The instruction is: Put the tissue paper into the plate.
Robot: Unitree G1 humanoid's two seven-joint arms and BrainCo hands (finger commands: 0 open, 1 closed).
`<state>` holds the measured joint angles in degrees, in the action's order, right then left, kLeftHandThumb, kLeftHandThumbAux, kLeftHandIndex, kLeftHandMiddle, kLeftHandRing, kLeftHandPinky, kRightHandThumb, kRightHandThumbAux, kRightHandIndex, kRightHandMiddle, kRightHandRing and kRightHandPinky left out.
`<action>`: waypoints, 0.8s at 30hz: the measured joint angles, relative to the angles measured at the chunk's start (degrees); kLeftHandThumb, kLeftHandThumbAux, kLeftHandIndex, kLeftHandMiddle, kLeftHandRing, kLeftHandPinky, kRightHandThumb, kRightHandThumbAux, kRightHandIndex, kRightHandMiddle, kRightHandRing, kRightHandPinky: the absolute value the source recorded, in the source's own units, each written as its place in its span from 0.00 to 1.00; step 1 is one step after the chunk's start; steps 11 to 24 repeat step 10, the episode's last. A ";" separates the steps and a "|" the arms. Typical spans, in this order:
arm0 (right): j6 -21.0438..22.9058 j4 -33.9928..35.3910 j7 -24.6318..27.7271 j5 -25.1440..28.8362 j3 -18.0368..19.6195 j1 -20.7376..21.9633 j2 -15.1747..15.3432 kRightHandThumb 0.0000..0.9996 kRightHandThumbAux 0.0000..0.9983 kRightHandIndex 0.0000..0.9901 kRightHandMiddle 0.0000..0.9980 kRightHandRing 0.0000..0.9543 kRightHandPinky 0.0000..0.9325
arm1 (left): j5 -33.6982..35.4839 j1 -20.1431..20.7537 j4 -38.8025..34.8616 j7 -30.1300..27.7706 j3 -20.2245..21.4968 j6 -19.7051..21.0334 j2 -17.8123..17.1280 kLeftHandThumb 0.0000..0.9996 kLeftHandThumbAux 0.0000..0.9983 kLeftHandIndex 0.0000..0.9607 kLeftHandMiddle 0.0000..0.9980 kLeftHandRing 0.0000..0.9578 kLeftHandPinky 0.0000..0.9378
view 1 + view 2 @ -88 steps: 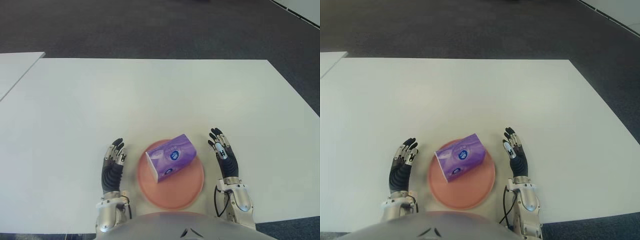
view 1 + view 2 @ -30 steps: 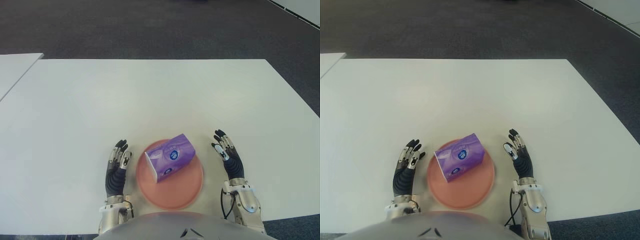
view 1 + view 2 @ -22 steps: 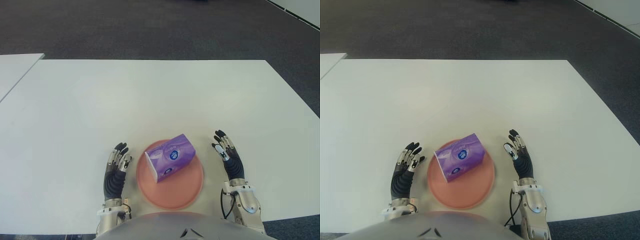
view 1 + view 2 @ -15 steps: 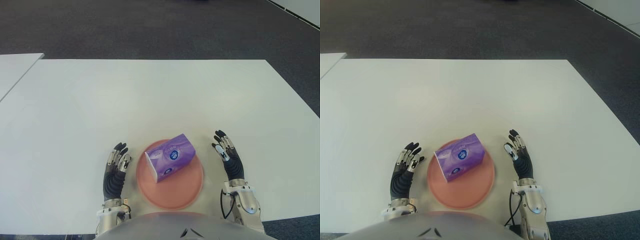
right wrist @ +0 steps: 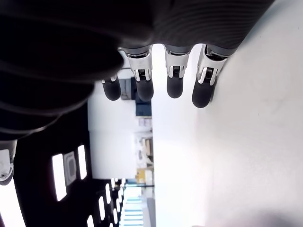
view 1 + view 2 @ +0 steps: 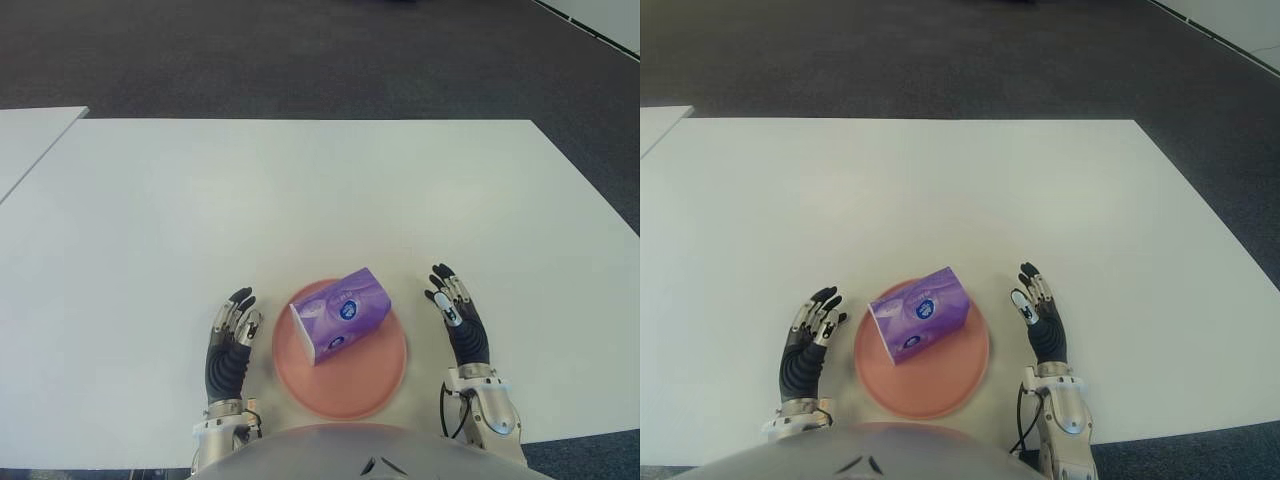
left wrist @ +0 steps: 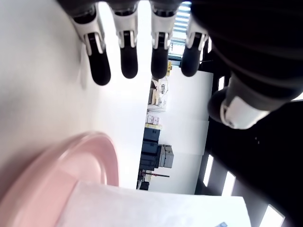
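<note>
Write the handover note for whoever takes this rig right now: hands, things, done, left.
Left hand: open, holds nothing, left of the plate.
Right hand: open, holds nothing, right of the plate.
Tissue paper: purple pack lying in the pink plate, on the white table near the robot.
Done: the pack is in the plate, released.
Left: nothing visible; neither hand touches it.

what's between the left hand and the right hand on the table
In the eye views, the pink plate with the purple tissue pack on it lies between the open left hand and right hand.
</note>
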<state>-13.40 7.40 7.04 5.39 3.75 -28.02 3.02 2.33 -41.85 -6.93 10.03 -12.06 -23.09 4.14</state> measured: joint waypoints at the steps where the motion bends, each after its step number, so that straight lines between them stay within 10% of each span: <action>1: 0.00 0.05 -0.04 -0.05 0.00 -0.24 0.00 0.11 0.42 0.01 0.01 0.00 0.00 | 0.00 -0.01 0.05 0.00 0.04 -0.11 0.00 0.18 0.56 0.20 0.17 0.17 0.16; 24: -1.21 -0.08 -0.49 0.35 0.11 -0.64 -0.78 0.12 0.42 0.03 0.02 0.00 0.01 | 0.01 -0.16 -0.43 0.00 0.20 0.33 -0.02 0.18 0.56 0.19 0.18 0.18 0.18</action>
